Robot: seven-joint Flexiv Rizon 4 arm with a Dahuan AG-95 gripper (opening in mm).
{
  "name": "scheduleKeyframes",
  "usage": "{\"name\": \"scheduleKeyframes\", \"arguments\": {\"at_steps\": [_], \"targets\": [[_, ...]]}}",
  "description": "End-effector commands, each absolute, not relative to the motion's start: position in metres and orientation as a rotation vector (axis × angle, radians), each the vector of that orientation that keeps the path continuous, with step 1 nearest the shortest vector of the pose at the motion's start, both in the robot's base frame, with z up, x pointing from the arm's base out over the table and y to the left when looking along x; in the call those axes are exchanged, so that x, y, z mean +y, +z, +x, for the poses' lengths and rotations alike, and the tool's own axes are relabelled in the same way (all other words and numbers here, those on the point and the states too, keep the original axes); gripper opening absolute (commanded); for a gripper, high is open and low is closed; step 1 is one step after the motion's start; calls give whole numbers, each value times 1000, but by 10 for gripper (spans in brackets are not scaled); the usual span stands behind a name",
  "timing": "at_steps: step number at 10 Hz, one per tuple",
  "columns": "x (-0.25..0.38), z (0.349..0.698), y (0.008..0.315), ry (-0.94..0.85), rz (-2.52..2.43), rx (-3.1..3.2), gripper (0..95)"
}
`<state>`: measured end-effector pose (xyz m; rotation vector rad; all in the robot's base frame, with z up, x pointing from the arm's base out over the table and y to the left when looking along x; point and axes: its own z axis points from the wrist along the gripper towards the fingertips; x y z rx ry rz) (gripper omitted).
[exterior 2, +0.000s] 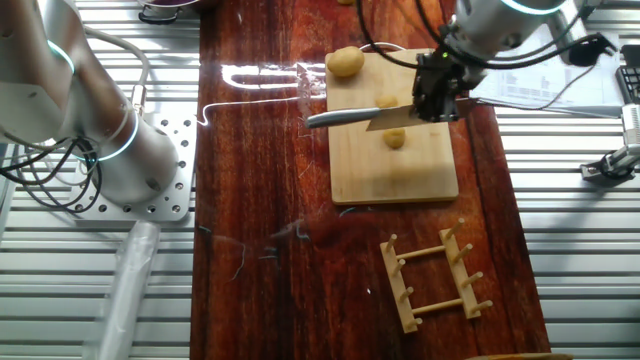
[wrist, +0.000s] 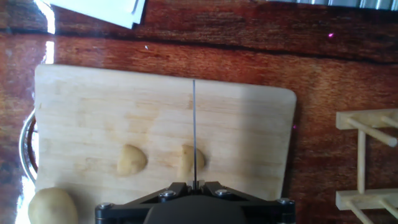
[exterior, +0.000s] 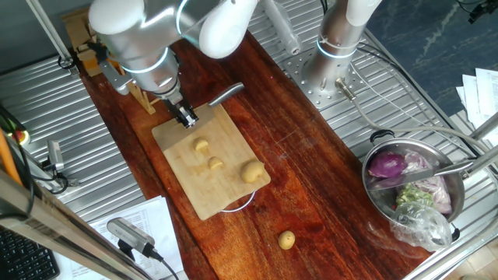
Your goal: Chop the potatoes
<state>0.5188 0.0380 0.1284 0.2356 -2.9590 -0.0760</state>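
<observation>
A pale wooden cutting board (exterior: pixel 187 183) (exterior 2: pixel 395 175) (wrist: pixel 249 124) lies on the dark wooden tabletop. Two cut potato pieces and a whole potato sit on it. Another potato (exterior: pixel 286 239) lies on the tabletop off the board. My gripper (exterior: pixel 185 115) (exterior 2: pixel 440 95) (wrist: pixel 194 185) is shut on a knife (exterior: pixel 226 93) (exterior 2: pixel 340 118). In the hand view the blade (wrist: pixel 193 112) shows edge-on over the right part of one potato piece (wrist: pixel 185 163). I cannot tell if it touches. The other piece and the whole potato (wrist: pixel 53 206) lie to its left.
A metal bowl (exterior: pixel 372 204) with a purple onion (exterior: pixel 387 165) and a plastic bag stands at the right. A wooden rack (exterior 2: pixel 430 285) (wrist: pixel 367 155) stands beside the board. A second arm's base (exterior: pixel 334 47) (exterior 2: pixel 110 150) stands on the metal tabletop. Papers (exterior: pixel 124 218) lie nearby.
</observation>
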Motion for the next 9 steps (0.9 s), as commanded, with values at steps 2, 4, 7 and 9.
{"name": "scheduleKeyframes", "arguments": {"at_steps": [2,4,7,9], "targets": [[36,522,117,-93,198,-2970,0],[35,520,114,-131,177,-2990,0],[35,520,112,-156,174,-2996,0],[34,520,107,-159,184,-2999,0]]}}
